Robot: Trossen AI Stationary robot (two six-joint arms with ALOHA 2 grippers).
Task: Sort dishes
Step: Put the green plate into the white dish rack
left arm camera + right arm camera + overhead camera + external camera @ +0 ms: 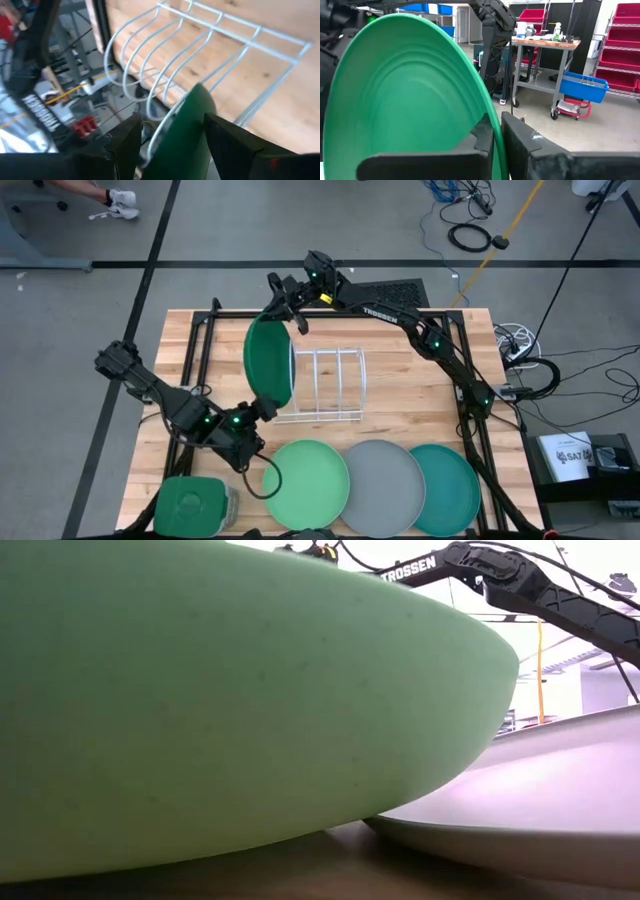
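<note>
The dark green plate (268, 360) is held on edge in the air above the left end of the white wire rack (328, 385). My right gripper (293, 313) is at the plate's far rim and is shut on it; the right wrist view shows the plate's hollow face (410, 100). My left gripper (264, 411) is open at the plate's near rim, with one finger on either side of the plate (187, 125). The mint plate (307, 485), grey plate (383, 487) and teal plate (446, 488) lie flat in a row along the near edge. My right gripper pinches the dark green plate's far rim (496, 131) between its two fingers, one finger on the hollow face and one on the back. The plate is held on edge; its lower rim rests on neither the rack nor the table. My left gripper has its fingers (125, 145) on either side of the near rim; I cannot tell whether they touch it.
A green square container (192, 505) sits at the near left corner. The rack's slots to the right of the plate hold nothing (340, 375). In the low view the mint plate (200, 690) fills the picture, with the grey plate (540, 805) beside it.
</note>
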